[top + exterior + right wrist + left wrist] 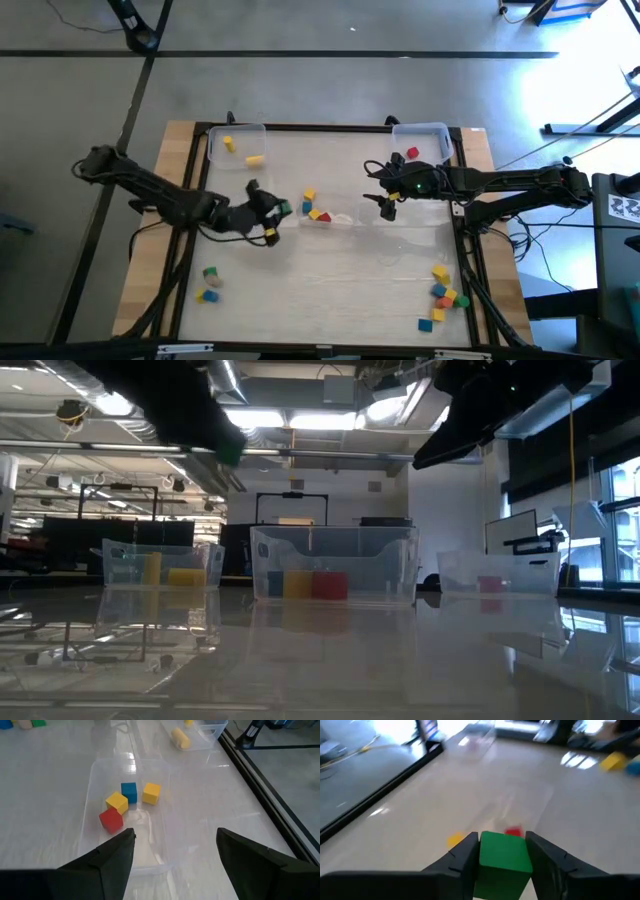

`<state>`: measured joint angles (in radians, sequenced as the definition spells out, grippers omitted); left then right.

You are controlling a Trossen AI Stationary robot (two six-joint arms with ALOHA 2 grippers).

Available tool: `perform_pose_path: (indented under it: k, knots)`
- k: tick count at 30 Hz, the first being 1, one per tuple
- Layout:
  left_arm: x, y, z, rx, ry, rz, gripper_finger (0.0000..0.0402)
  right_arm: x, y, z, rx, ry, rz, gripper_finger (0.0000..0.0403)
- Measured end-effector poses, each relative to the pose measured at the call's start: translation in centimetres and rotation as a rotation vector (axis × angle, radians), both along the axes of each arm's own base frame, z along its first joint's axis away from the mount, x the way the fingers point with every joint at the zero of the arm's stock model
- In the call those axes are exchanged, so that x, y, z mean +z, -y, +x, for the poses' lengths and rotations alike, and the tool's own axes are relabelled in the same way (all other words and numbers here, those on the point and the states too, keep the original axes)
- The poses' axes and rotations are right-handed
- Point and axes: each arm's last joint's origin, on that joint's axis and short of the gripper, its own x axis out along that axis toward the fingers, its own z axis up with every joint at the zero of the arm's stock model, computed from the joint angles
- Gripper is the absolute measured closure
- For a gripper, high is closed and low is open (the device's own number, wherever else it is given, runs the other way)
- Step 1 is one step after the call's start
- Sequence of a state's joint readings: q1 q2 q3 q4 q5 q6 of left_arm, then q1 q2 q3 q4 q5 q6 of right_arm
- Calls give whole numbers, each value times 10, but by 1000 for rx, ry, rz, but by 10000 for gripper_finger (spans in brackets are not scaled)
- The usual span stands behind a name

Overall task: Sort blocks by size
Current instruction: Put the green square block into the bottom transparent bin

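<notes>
High view: the left gripper [272, 212], closed on a small green cube [285, 209], hangs beside the clear plastic middle bin [340, 218] holding yellow, blue and red cubes [316, 213], while the right gripper [388, 205] hovers wide open and empty just past that bin's other end. Low view: both arms hang dark overhead, apparently clear of the table. Wrist views: the green cube sits clamped between the left fingers [462, 857]; the right fingers [112, 855] frame the middle bin.

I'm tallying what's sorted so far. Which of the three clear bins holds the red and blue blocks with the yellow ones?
The middle bin, below the open right gripper: two yellow blocks, one blue and one red. The bin behind the left arm shows only yellow.
</notes>
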<state>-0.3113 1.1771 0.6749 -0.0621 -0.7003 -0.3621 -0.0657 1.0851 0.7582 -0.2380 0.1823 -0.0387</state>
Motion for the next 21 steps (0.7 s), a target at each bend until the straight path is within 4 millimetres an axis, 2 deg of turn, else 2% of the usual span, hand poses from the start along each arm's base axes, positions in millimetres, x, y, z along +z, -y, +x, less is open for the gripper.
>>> perform_pose_path:
  k: [5,12,16,21]
  knots:
    - [-20,-25,14,-5,137,1,270,0,0,0,-9,6,0,123]
    - [-48,-50,37,10,139,44,270,0,0,0,-25,13,26,123]
    - [-62,-59,51,-39,173,64,270,0,0,0,-41,20,49,123]
    - [-75,-64,57,-31,165,47,270,0,0,0,-39,20,52,123]
